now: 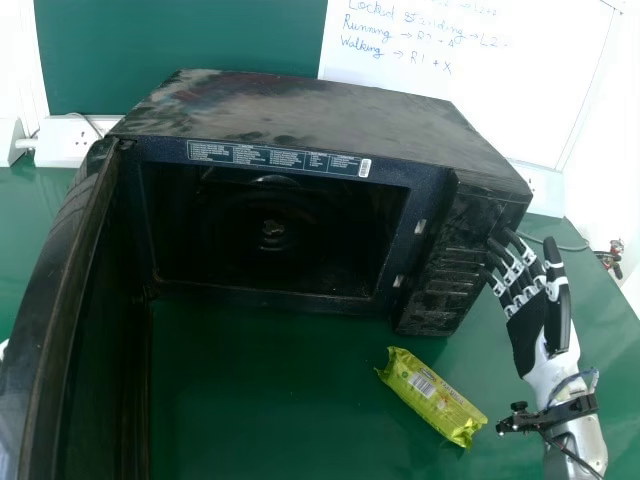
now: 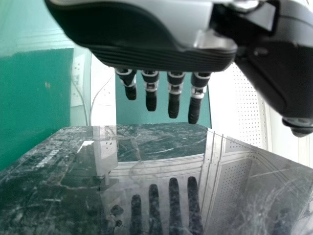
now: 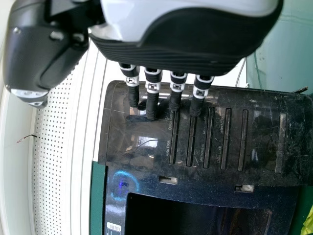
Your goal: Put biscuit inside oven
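1. Here's the right hand (image 1: 528, 335), spread wide with fingers straight, carrying nothing, right up by the control panel (image 1: 450, 270); are the tips touching? Can't tell.
2. Over to the left hand (image 2: 161, 58), straight-fingered and holding nothing, above a dark glossy surface (image 2: 146, 171).
3. Out from the right hand, there's the biscuit packet (image 1: 432, 394), lying flat on the green counter (image 1: 270, 400) in front of the oven (image 1: 330, 110), in nobody's grip!
4. And it lies on the diagonal: far end pointing left towards the oven, near end pointing right and back towards the robot.
5. The door (image 1: 65, 310) is open, the cavity (image 1: 270, 230) exposed. Early days, I'd judge: grasp, lift and placing inside are all to come.
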You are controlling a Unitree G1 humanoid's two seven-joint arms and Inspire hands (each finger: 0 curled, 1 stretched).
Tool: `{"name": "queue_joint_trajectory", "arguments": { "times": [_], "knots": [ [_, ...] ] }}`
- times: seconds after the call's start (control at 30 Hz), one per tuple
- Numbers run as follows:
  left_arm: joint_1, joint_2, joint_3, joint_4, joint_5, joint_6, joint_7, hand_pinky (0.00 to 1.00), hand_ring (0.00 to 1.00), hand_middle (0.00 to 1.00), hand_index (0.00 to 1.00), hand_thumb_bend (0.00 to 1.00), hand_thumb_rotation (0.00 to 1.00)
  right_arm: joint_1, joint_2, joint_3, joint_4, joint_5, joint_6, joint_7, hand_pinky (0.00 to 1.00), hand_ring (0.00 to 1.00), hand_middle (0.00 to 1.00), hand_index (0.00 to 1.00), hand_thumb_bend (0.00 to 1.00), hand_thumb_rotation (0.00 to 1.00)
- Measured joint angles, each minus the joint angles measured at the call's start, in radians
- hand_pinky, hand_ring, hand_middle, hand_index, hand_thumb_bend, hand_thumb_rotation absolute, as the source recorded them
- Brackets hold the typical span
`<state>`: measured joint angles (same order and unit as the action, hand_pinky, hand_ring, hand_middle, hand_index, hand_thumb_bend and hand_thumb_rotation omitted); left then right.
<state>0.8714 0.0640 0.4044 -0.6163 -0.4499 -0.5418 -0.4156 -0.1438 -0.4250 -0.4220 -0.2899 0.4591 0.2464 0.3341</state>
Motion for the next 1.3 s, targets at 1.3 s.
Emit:
{"name": "queue_joint_trajectory", "arguments": {
  "times": [1.3],
  "knots": [
    [-0.008, 0.0, -0.008, 0.01, 0.019, -0.028, 0.002, 0.69, 0.82, 0.85, 0.84, 1.0, 0.84, 0.05, -0.301, 0.023, 0.047, -0.356, -0.383, 0.237, 0.95, 0.89, 0.91, 0.98, 0.83, 1.0]
  ]
}}
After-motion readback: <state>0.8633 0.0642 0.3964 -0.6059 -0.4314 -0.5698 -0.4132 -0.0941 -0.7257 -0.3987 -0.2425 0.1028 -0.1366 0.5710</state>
